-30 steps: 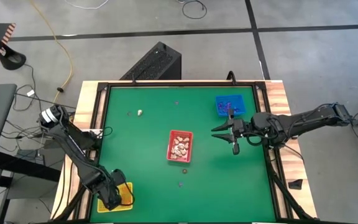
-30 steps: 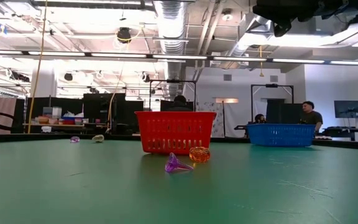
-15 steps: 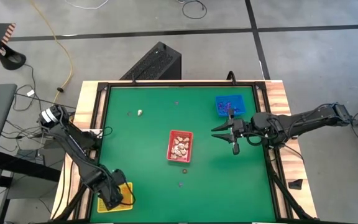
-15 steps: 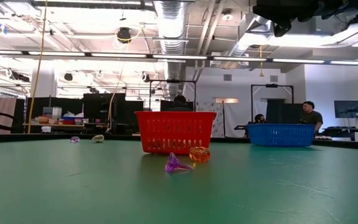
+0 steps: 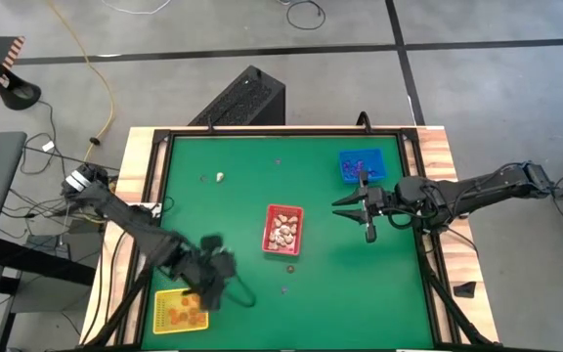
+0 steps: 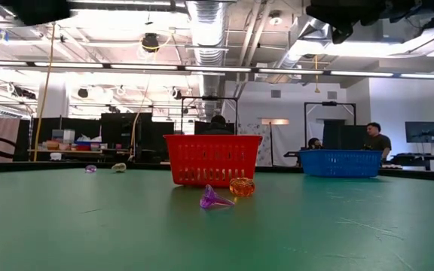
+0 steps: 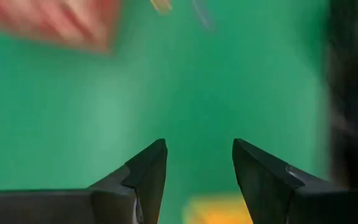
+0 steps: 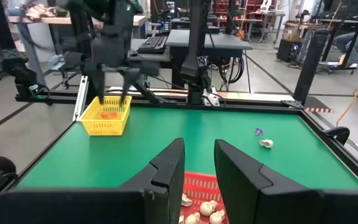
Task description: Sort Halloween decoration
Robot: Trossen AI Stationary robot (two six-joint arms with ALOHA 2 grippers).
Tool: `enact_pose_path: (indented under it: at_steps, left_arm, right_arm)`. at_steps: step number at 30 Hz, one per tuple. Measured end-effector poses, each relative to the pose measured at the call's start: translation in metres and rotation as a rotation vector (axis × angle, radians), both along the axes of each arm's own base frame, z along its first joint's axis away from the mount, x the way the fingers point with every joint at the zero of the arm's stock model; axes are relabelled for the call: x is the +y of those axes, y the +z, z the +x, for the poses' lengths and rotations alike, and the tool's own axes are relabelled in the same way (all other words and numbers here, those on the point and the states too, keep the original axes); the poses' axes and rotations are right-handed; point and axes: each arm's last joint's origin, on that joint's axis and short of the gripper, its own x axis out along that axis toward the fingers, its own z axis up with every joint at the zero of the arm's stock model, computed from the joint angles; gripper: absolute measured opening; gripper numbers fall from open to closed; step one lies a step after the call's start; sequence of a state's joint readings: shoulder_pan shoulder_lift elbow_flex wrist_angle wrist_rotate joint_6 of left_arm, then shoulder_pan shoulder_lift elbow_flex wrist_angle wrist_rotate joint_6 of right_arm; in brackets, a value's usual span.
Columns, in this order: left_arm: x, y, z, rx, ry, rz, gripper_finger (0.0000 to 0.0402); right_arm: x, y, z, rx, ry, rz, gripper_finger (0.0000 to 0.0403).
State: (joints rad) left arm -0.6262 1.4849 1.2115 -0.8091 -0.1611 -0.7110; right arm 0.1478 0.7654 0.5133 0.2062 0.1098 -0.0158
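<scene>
Tiny Halloween decorations lie loose on the green table: an orange one (image 5: pixel 290 269) (image 6: pixel 241 187), a purple one (image 5: pixel 283 289) (image 6: pixel 215 199), and a white one (image 5: pixel 220 177) beside a purple one (image 5: pixel 203 178) farther back. Cream ones fill the red tray (image 5: pixel 282 230), purple ones the blue tray (image 5: pixel 362 165), orange ones the yellow tray (image 5: pixel 181 311). My left gripper (image 5: pixel 208 290) (image 7: pixel 197 165) hangs open just past the yellow tray's far right corner, holding nothing. My right gripper (image 5: pixel 340 206) (image 8: pixel 199 163) waits level between the red and blue trays, open by a narrow gap.
A black frame (image 5: pixel 160 196) rims the green mat, with wooden borders outside it. Bare mat lies between the yellow tray and the red tray. Across the room, in the low view, a person (image 6: pixel 375 139) stands behind the blue tray (image 6: pixel 341 162).
My left gripper has come up off the yellow tray and swung toward the table's middle and far side, most of it in the last half second. The orange pieces in that tray now show. My right arm has kept still.
</scene>
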Motion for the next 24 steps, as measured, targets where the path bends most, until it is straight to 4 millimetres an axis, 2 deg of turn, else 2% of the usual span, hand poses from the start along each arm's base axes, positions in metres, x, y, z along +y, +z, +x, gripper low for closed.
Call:
enact_pose_path:
  at_steps: [3,7,11,15,17,20,24]
  left_arm:
    - [0.030,0.010,0.022,-0.146,0.034,0.243,0.0171]
    - [0.097,-0.001,0.043,-0.077,0.177,0.365,0.0170]
    - [0.177,-0.005,0.065,-0.099,0.335,0.408,0.0170]
    - [0.250,-0.013,0.086,-0.221,0.332,0.361,0.0170]
    - [0.283,-0.027,0.095,-0.257,0.353,0.351,0.0170]
    - [0.331,-0.059,0.101,-0.267,0.420,0.315,0.0170]
    - [0.376,-0.101,0.102,-0.241,0.466,0.236,0.0170]
  right_arm:
    - [-0.001,0.001,0.000,-0.007,-0.020,0.001,0.0119]
    - [-0.001,0.001,0.000,-0.007,-0.023,0.015,0.0119]
    - [-0.001,0.001,0.000,-0.006,-0.023,0.014,0.0119]
    - [-0.001,0.000,0.000,-0.006,-0.022,-0.017,0.0119]
    - [-0.001,0.000,0.000,-0.005,-0.022,-0.019,0.0119]
    - [-0.001,-0.001,0.000,0.011,-0.020,-0.052,0.0119]
    - [-0.001,-0.007,-0.001,0.070,-0.020,-0.099,0.0119]
